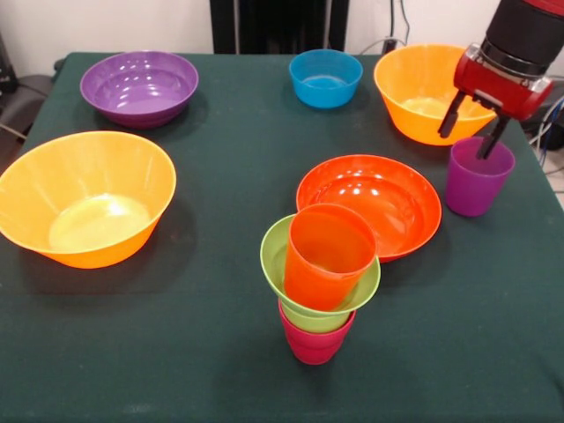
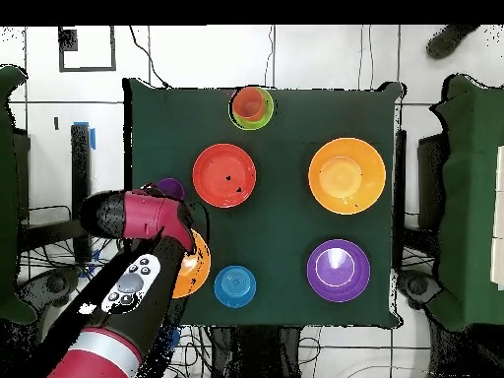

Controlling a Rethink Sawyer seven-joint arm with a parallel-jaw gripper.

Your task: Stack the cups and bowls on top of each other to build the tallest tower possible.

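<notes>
The tower stands at the table's near middle. It has a crimson cup at the bottom, a small lime green bowl in it, and an orange-red cup leaning on top. It also shows in the overhead view. The purple cup stands upright at the right, also seen in the overhead view. My gripper is open at its rim. One finger dips inside the cup; the other is outside on the left.
A red-orange bowl lies just behind the tower. One large orange bowl is at the left and another is behind my gripper. The purple bowl and the blue bowl stand along the far edge.
</notes>
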